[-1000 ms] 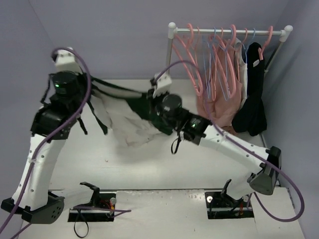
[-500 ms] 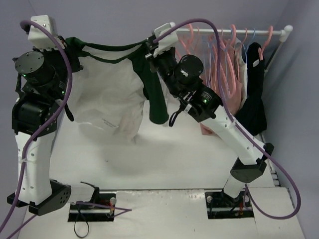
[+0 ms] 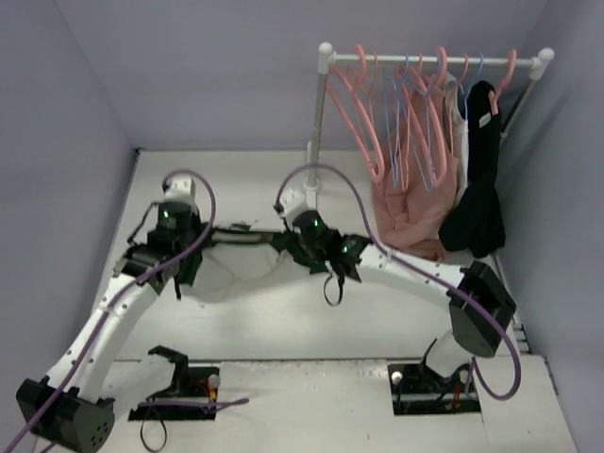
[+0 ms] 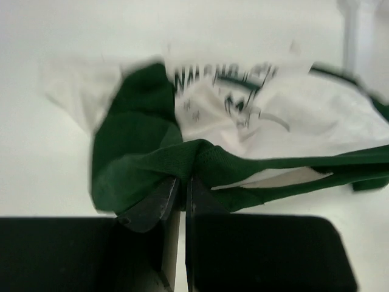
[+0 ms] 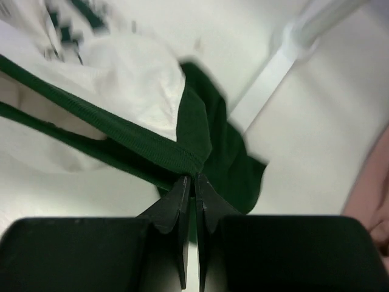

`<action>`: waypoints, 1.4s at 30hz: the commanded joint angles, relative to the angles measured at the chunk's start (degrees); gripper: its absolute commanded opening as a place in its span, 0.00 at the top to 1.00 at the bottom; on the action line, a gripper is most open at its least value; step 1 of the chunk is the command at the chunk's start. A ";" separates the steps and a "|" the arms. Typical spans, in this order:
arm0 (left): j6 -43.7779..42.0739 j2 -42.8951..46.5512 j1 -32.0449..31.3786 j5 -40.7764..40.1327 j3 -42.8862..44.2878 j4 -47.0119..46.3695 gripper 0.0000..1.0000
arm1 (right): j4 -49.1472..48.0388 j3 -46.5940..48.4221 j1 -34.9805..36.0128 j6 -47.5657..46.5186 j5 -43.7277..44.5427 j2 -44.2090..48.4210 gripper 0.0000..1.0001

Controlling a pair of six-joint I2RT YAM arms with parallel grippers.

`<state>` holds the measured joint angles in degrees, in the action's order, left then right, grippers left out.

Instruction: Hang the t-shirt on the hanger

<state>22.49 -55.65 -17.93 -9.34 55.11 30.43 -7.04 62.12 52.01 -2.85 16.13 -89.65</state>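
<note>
- t-shirt (image 3: 241, 269): cream-white with dark green sleeves, lying crumpled low on the table (image 3: 377, 307) at centre-left of the top view, stretched between the two grippers; its printed lettering shows blurred in the upper middle of the left wrist view
- left gripper (image 4: 181, 182): jaws closed, pinching dark green cloth where one sleeve (image 4: 134, 146) meets the neck trim (image 4: 292, 163)
- right gripper (image 5: 191, 179): jaws closed on the green ribbed band at the opposite shoulder, with the other sleeve bunched just beyond the fingertips
- hanger (image 3: 363, 113): pink, hanging among others like it on the rail (image 3: 434, 58) at upper right, well apart from the shirt; beside them hang a salmon-pink garment (image 3: 415, 212) and a black garment (image 3: 477, 208)
- step in hand, as judged: spreading the shirt by its shoulders so that the neck opening lies accessible; the hanger is not yet fetched, so the task appears to be at an early stage
- doing it well: hold both pinches on the rib trim, not on loose body cloth; draw the grippers apart evenly until the band is taut but not strained; lay the body flat with no folds beneath it, collar toward the rail and clear of the rack post (image 3: 316, 123)
- risk: thin cloth may slip from the closed tips if the pull is uneven
</note>
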 commanded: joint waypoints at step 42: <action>-3.38 -5.83 -1.67 12.16 1.44 -3.31 1.00 | 4.81 37.29 -30.54 -10.39 -18.31 -2.44 0.38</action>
<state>20.43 -63.45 -19.66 2.96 55.71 29.14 -0.67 95.83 23.62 -12.46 1.83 -89.82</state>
